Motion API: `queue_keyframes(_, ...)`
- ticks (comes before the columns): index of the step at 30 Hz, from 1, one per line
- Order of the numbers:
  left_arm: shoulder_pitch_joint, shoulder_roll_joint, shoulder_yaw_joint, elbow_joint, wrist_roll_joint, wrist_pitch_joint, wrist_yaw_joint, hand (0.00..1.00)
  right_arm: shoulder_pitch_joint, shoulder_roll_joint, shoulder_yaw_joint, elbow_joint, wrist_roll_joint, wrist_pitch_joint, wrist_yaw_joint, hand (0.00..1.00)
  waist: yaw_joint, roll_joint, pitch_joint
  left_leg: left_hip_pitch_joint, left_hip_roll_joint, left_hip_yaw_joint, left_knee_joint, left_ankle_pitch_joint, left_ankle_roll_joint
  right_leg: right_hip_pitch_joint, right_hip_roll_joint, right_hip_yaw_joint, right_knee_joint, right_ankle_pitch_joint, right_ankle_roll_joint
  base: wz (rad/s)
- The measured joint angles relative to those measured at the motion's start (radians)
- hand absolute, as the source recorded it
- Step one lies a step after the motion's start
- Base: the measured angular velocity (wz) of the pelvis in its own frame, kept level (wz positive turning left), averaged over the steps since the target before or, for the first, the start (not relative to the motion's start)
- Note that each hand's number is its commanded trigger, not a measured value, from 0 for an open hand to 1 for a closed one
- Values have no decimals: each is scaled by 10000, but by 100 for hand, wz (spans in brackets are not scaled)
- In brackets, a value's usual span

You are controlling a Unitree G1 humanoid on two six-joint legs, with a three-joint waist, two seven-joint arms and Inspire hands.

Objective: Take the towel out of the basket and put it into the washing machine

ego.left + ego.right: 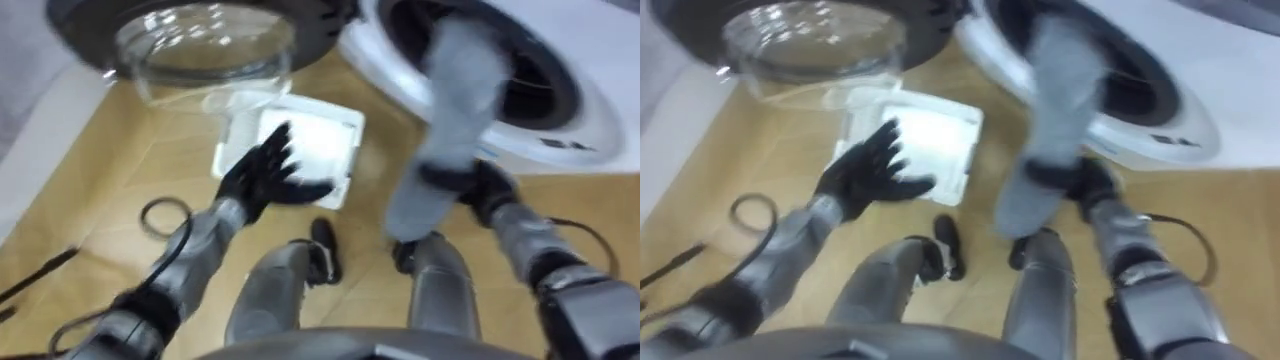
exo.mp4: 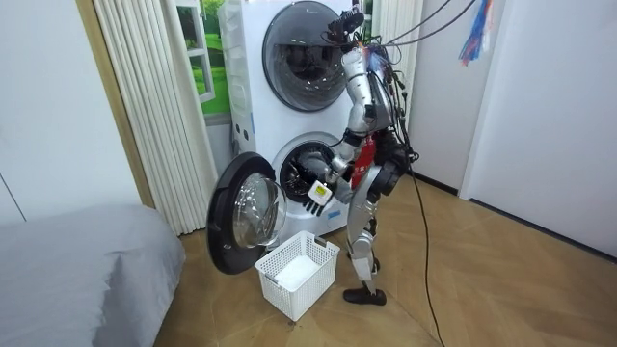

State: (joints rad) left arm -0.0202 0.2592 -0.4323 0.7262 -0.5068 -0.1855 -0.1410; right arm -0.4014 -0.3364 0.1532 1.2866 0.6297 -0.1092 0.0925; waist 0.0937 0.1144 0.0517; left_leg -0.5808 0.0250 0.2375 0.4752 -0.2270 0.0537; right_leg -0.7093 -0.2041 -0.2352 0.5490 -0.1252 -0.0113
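You have the robot standing at the white washing machine (image 1: 600, 125), whose round glass door (image 1: 200, 45) is wide open. Your right hand (image 1: 478, 188) is curled round the long grey towel (image 1: 455, 95). The towel's top end is up at the machine's dark hole. Your left hand (image 1: 262, 172) has its fingers spread, holding nothing, above the white plastic basket (image 1: 350, 135).

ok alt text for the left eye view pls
The right hand holds a grey towel up at the washer's open drum. The left hand hangs open over a white basket on the floor, below the open door.
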Motion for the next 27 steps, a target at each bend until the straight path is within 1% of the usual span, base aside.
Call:
queue_keyframes(1, 136, 19, 110, -2, 127, 73, 121, 0, -220, -192, -158, 149, 508, 11, -8, 100, 28, 50, 5, -20, -74, -32, -9, 17, 22, -39, -112, -39, 139, -97, 35, 33)
queue_keyframes(2, 246, -2, 241, -1, 332, 133, 227, 0, -458, -332, -300, 333, 994, 11, -4, 100, 53, 53, 6, -25, -171, -46, -16, 22, 30, -92, -264, -134, 321, -220, 43, 30)
queue_keyframes(4, 349, -18, 297, 1, 693, 296, 324, 0, -736, -549, -566, 460, 1642, 86, 12, 100, 107, 56, 4, -58, -278, -69, -71, 36, 55, -189, -395, -144, 483, -323, 81, 17)
queue_keyframes(5, 350, -18, 315, 0, 811, 337, 344, 0, -827, -619, -665, 460, 1772, 148, 13, 100, 144, 55, 4, -94, -295, -94, -78, 38, 60, -244, -413, -137, 503, -327, 81, 9)
queue_keyframes(7, 376, -19, 337, -51, 977, 538, 441, 0, -1108, -961, -684, 430, 2374, 259, 3, 100, 244, 39, 3, -286, -391, -63, -81, 55, 87, -537, -568, -108, 741, -421, 93, 8)
queue_keyframes(8, 422, -14, 369, -98, 978, 600, 484, 0, -1173, -1030, -680, 419, 2510, 296, -7, 100, 280, 20, -7, -351, -404, -29, -46, 55, 88, -645, -579, -64, 816, -438, 103, 0)
queue_keyframes(10, 610, 38, 395, -338, 1150, 750, 709, 0, -1403, -1247, -657, 405, 3262, 476, -63, 100, 407, -65, -3, -520, -407, 36, 111, 56, 88, -938, -660, -32, 1065, -455, 88, 0)
queue_keyframes(11, 705, 46, 394, -437, 1301, 759, 831, 0, -1529, -1366, -656, 405, 3586, 582, -85, 100, 421, -116, 15, -551, -433, 43, 108, 57, 86, -1053, -748, -84, 1239, -456, 86, 5)
queue_keyframes(12, 762, 49, 396, -473, 1318, 763, 891, 0, -1591, -1400, -656, 405, 3752, 609, -107, 100, 425, -226, 46, -561, -443, 67, 106, 58, 85, -1120, -779, -90, 1322, -456, 85, -3)
queue_keyframes(13, 919, 72, 419, -581, 1333, 767, 1035, 0, -1719, -1410, -661, 366, 4132, 679, -170, 100, 424, -335, 22, -571, -448, 131, 111, 61, 80, -1203, -814, -94, 1418, -469, 64, -7)
queue_keyframes(14, 1007, 87, 427, -671, 1379, 769, 1109, 0, -1749, -1409, -660, 321, 4323, 704, -176, 100, 412, -426, 17, -583, -458, 156, 111, 65, 73, -1252, -847, -88, 1465, -479, 47, -4)
queue_keyframes(15, 1102, 89, 457, -815, 1513, 774, 1196, 0, -1794, -1408, -663, 184, 4780, 857, -190, 100, 390, -560, 9, -619, -472, 165, 129, 75, 59, -1279, -891, -88, 1476, -524, -20, 7)
queue_keyframes(16, 1154, 94, 459, -971, 1557, 807, 1296, 0, -1827, -1410, -663, -69, 5204, 1048, -287, 100, 358, -681, 15, -722, -470, 134, 259, 78, 56, -1304, -892, -115, 1476, -563, -64, 8)
queue_keyframes(17, 1218, 118, 485, -1092, 1547, 845, 1327, 0, -1877, -1413, -666, -189, 5505, 1159, -296, 100, 338, -785, 22, -767, -471, 142, 302, 78, 56, -1333, -895, -103, 1477, -588, -99, 5)
queue_keyframes(18, 1378, 177, 578, -1272, 1545, 860, 1331, 0, -2001, -1414, -675, -450, 6050, 1389, -323, 93, 250, -964, 9, -830, -471, 161, 372, 79, 58, -1378, -900, -77, 1494, -604, -127, 0)
queue_keyframes(19, 1453, 221, 644, -1298, 1553, 904, 1334, 0, -2175, -1406, -676, -547, 6847, 1661, -292, 5, 197, -1083, 4, -876, -466, 159, 465, 80, 61, -1383, -911, -92, 1465, -612, -148, 3)
queue_keyframes(20, 1472, 224, 685, -1309, 1559, 932, 1343, 0, -2242, -1406, -676, -547, 7170, 1728, -276, 0, 206, -1123, 9, -888, -474, 152, 499, 89, 77, -1381, -923, -104, 1468, -609, -150, 9)
queue_keyframes(21, 1597, 273, 752, -1436, 1562, 939, 1436, 0, -2361, -1407, -675, -544, 7766, 1766, -283, 0, 208, -1201, 29, -918, -500, 117, 571, 104, 102, -1381, -949, -123, 1496, -600, -140, 12)
queue_keyframes(22, 1761, 322, 784, -1616, 1572, 953, 1608, 0, -2451, -1407, -748, -665, 8304, 1805, -406, 0, 186, -1241, 29, -995, -509, 78, 632, 116, 128, -1401, -977, -119, 1499, -585, -129, 17)
queue_keyframes(23, 1895, 357, 818, -1798, 1574, 1012, 1767, 0, -2497, -1406, -1068, -956, 8734, 1944, -655, 0, 153, -1302, 36, -1105, -546, 71, 628, 133, 163, -1497, -1033, -117, 1540, -573, -114, 17)
queue_keyframes(24, 1934, 354, 843, -1840, 1570, 1029, 1821, 0, -2576, -1407, -1216, -1004, 8947, 1990, -762, 0, 117, -1321, 44, -1165, -556, 75, 618, 144, 184, -1546, -1055, -104, 1576, -567, -104, 18)
queue_keyframes(25, 2009, 347, 895, -1952, 1572, 1124, 1928, 0, -2811, -1407, -1530, -1007, 9243, 2065, -1064, 0, 88, -1358, 33, -1314, -562, 76, 685, 144, 214, -1673, -1070, -80, 1637, -554, -92, 14)
queue_keyframes(26, 2110, 279, 1027, -2067, 1624, 1166, 2014, 0, -3007, -1393, -1895, -1010, 9630, 2174, -1389, 0, 21, -1360, 33, -1449, -554, 59, 775, 148, 240, -1746, -1094, -121, 1669, -530, -100, 14)
queue_keyframes(27, 2163, 236, 1105, -2121, 1751, 1195, 2058, 0, -3037, -1376, -2006, -1053, 9729, 2198, -1569, 0, -31, -1360, 34, -1481, -564, 66, 786, 158, 256, -1771, -1120, -126, 1698, -525, -92, 15)
